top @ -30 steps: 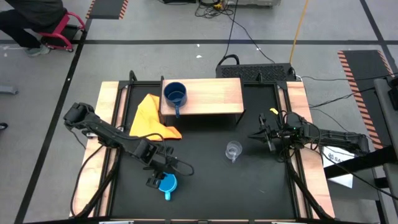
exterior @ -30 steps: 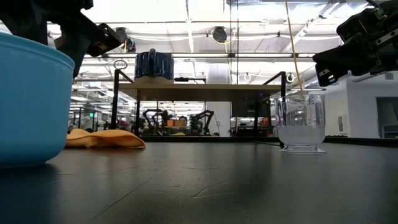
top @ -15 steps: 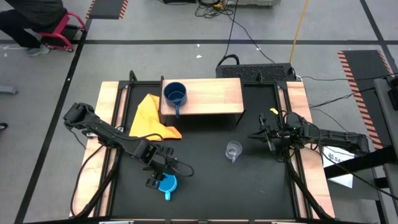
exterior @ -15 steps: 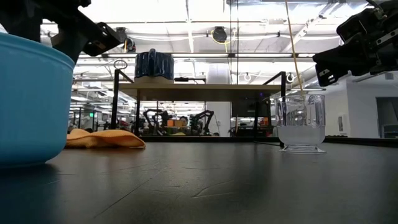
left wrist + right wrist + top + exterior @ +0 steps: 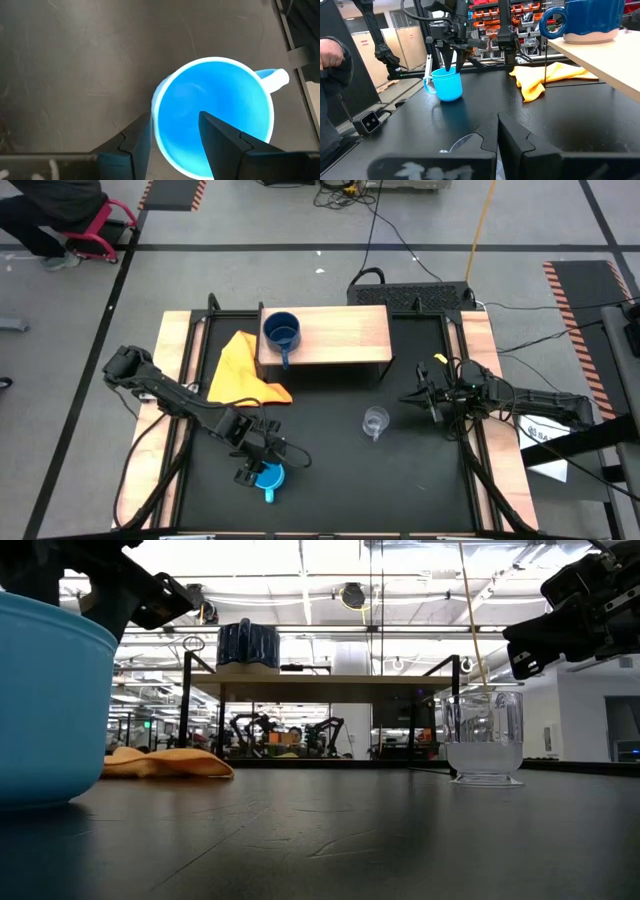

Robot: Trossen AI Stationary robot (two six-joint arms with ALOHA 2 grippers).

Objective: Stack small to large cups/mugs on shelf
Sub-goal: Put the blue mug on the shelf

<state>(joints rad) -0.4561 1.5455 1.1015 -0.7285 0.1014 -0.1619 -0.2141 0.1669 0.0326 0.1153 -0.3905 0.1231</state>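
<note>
The light blue mug (image 5: 270, 477) (image 5: 215, 115) stands upright on the black tabletop near its near-left corner, handle toward the near edge. My left gripper (image 5: 257, 461) (image 5: 175, 120) is open above it, one finger inside the mug and one outside its rim. The dark blue mug (image 5: 282, 332) (image 5: 247, 644) stands on the left end of the light-wood shelf (image 5: 340, 335). The clear glass cup (image 5: 375, 421) (image 5: 485, 735) stands on the table in front of the shelf. My right gripper (image 5: 418, 399) (image 5: 497, 125) waits shut to the right of the glass cup. My left gripper comes at the light blue mug from above, its fingers astride the rim (image 5: 156, 107) on the side away from the handle. One finger (image 5: 220, 132) is inside and one (image 5: 132, 140) outside. Whether either touches the mug, I cannot tell.
A yellow-orange cloth (image 5: 240, 370) (image 5: 165, 762) lies on the table left of the shelf. Wooden side rails (image 5: 175, 380) run along both table sides. A person's sleeve (image 5: 330, 55) shows beyond the table in the right wrist view.
My left gripper has sunk slightly toward the light blue mug. The mug has stayed in place.
</note>
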